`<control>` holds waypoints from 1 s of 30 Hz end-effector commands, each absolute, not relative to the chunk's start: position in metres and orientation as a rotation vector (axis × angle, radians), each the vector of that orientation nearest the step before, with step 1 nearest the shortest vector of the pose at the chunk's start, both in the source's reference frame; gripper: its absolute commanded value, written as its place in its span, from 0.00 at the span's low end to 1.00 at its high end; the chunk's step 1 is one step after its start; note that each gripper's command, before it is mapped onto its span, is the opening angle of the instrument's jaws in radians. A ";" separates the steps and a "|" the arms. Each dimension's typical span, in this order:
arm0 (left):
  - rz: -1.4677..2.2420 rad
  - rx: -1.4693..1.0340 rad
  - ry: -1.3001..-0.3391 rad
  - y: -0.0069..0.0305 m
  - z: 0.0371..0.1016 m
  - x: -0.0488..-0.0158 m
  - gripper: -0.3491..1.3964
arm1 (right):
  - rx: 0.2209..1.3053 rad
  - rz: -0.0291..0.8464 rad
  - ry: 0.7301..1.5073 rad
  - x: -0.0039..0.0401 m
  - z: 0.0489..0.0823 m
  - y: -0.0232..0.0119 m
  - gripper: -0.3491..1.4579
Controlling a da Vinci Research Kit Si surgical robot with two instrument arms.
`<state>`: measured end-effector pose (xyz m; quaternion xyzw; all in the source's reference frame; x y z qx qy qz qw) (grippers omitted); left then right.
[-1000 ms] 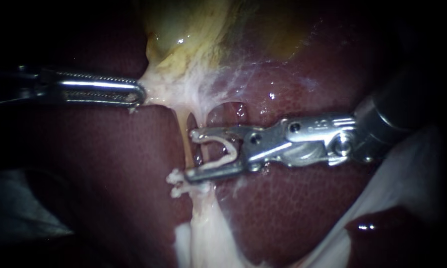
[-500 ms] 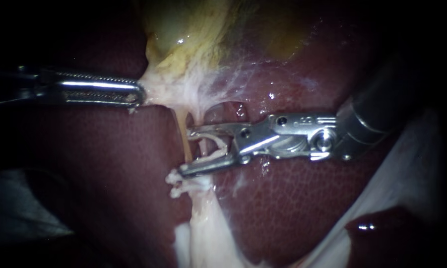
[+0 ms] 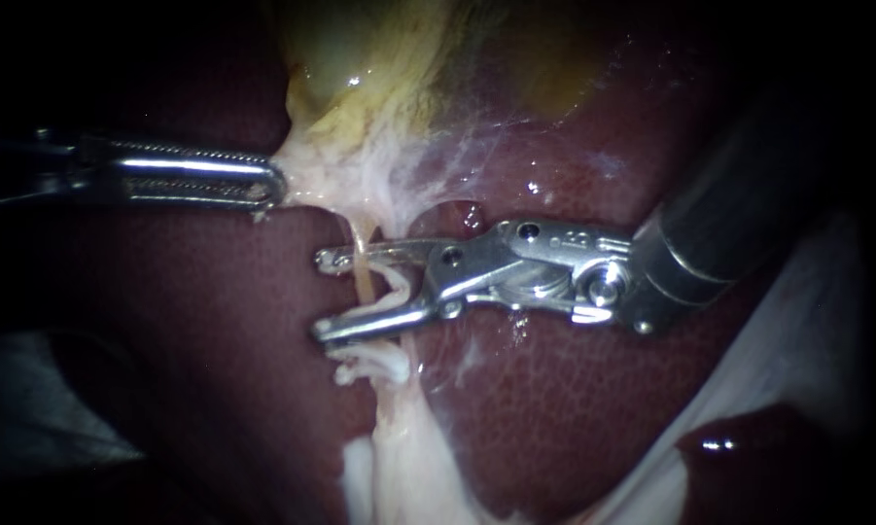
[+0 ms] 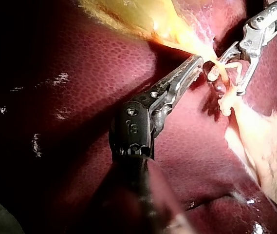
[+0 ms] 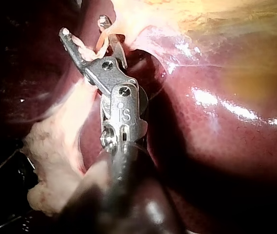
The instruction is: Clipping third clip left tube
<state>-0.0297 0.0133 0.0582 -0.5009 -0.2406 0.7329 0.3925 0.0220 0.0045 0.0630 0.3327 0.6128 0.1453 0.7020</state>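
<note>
My left instrument [image 3: 267, 185] comes in from the left, its jaws shut on pale tissue at the neck of the yellowish gallbladder [image 3: 379, 68]. It holds that tissue taut to the left. The left tube [image 3: 363, 277] runs down from there as a thin yellow strand. My right instrument [image 3: 323, 297] carries a white clip [image 3: 399, 285] held between its spread jaws. Those jaws straddle the left tube, one on each side. Just below them, white clips [image 3: 365, 365] sit on the tube. The right wrist view shows the jaws of my right instrument [image 5: 83, 27] around the strand.
Dark red liver [image 3: 574, 408] surrounds the tubes. A small dark opening [image 3: 457, 216] lies just right of the tube, above the right instrument. Pale fatty tissue [image 3: 399, 467] hangs below the clips. White gauze-like material [image 3: 797, 340] lies at the lower left.
My right instrument has slid left, so its jaws and the clip now reach across the left tube instead of stopping beside it. The left instrument has stayed put.
</note>
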 end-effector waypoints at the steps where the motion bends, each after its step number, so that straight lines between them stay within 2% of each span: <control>1: 1.860 -1.272 -0.611 0.0133 0.0583 -0.0297 0.00 | 0.743 0.322 1.365 0.0219 0.0627 0.0045 0.42; 8: 1.860 -1.272 -0.611 0.0133 0.0583 -0.0297 0.00 | 0.722 0.344 1.359 0.0216 0.0620 0.0048 0.33; 19: 1.860 -1.272 -0.611 0.0133 0.0583 -0.0297 0.00 | 0.746 0.371 1.344 0.0210 0.0620 0.0047 0.00; 30: 1.860 -1.272 -0.611 0.0133 0.0583 -0.0298 0.00 | 0.775 0.394 1.331 0.0207 0.0623 0.0047 0.00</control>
